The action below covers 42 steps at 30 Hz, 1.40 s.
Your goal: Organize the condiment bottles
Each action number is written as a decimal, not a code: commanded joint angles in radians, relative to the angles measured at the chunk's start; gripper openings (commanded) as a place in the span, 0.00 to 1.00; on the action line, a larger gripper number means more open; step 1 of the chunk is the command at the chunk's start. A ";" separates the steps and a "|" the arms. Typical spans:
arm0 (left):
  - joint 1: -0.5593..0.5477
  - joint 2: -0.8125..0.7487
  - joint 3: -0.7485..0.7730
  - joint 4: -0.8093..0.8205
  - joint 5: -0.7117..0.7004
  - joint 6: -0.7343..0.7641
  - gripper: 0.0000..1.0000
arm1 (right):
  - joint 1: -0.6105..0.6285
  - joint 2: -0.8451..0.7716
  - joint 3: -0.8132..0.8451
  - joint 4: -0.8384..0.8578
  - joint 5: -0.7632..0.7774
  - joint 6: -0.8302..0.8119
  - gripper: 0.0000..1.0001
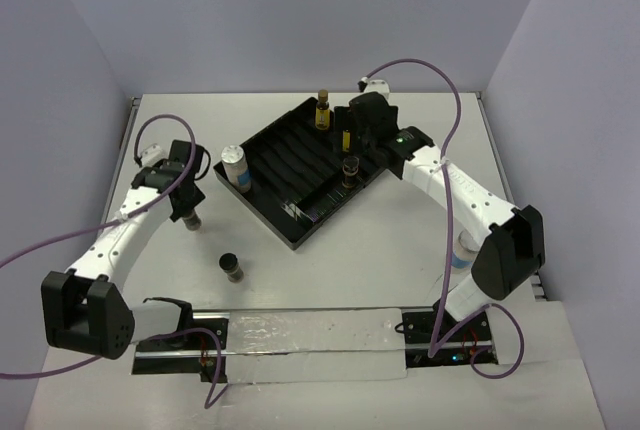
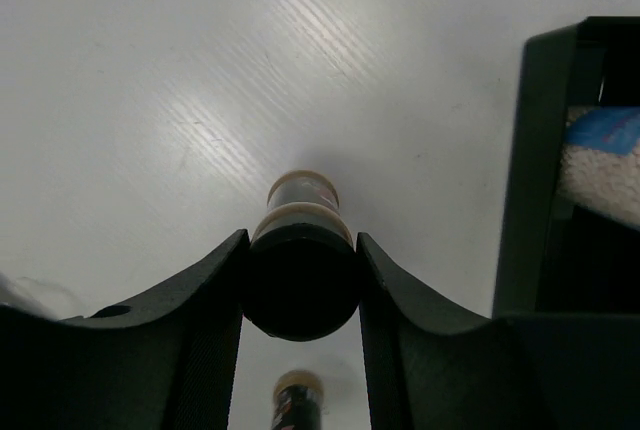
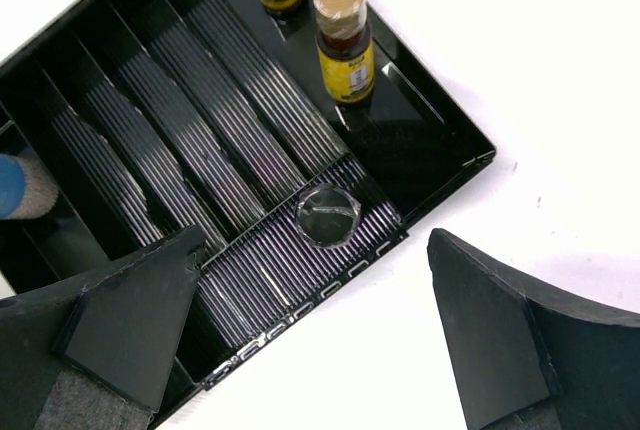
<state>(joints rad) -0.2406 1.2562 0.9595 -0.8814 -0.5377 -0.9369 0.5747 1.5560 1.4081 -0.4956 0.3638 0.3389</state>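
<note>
Looking down from above, the left gripper (image 1: 187, 202) is closed on a short dark bottle (image 1: 190, 218) well to the left of the black tray (image 1: 290, 155). A second dark bottle (image 1: 232, 267) stands on the table in front of the tray's left corner, a white-lidded bottle (image 1: 235, 165) sits just inside the tray's left edge, and amber bottles (image 1: 322, 110) stand in the tray's far and right compartments. The right gripper (image 1: 365, 122) hangs over the tray's right end. From the left wrist, both fingers (image 2: 200, 300) press the gripped bottle's black cap squarely, with the tray wall off to the right; whether its base touches the table I cannot tell. From the right wrist, the fingers (image 3: 130, 325) stand wide apart and hold nothing above the tray's ridged floor. The lift probably goes best straight up with the bottle upright. It should rise high enough to clear the tray wall, pass the white-lidded bottle, and come down into a free compartment away from the right arm.
</note>
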 commanded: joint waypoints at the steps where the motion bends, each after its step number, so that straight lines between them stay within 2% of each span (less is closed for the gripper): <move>1: -0.042 -0.071 0.276 -0.112 -0.063 0.240 0.10 | 0.005 -0.124 -0.001 0.002 0.058 -0.010 1.00; 3: -0.073 -0.069 0.341 -0.174 -0.068 0.279 0.10 | 0.005 -0.156 -0.001 -0.002 0.082 -0.011 1.00; 5: -0.120 -0.042 0.516 -0.249 -0.058 0.342 0.10 | 0.001 -0.190 -0.001 -0.010 0.111 -0.009 1.00; 6: -0.143 -0.041 0.521 -0.251 -0.057 0.343 0.10 | 0.001 -0.202 -0.001 -0.011 0.112 -0.006 1.00; 8: -0.228 0.020 0.674 -0.319 -0.045 0.366 0.10 | -0.015 -0.240 -0.009 -0.018 0.141 0.002 1.00; 9: -0.256 0.021 0.677 -0.320 -0.033 0.366 0.10 | -0.015 -0.251 -0.015 -0.019 0.141 0.005 1.00; 11: -0.345 0.102 0.777 -0.310 -0.010 0.362 0.10 | -0.032 -0.289 -0.034 -0.034 0.171 0.022 1.00; 17: -0.574 0.344 0.924 -0.262 -0.016 0.353 0.10 | -0.102 -0.406 -0.084 -0.132 0.204 0.049 1.00; 19: -0.605 0.390 0.938 -0.229 0.006 0.363 0.10 | -0.126 -0.462 -0.112 -0.142 0.197 0.054 1.00; 24: -0.635 0.495 0.910 -0.022 0.134 0.375 0.10 | -0.214 -0.598 -0.207 -0.155 0.179 0.074 1.00; 28: -0.650 0.553 0.879 0.075 0.177 0.349 0.10 | -0.249 -0.631 -0.243 -0.158 0.174 0.070 1.00; 42: -0.660 0.705 0.815 0.300 0.129 0.287 0.10 | -0.261 -0.618 -0.287 -0.140 0.153 0.069 1.00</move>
<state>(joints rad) -0.8957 1.9468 1.7902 -0.7152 -0.3909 -0.6211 0.3199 0.9459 1.1283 -0.6518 0.5154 0.4044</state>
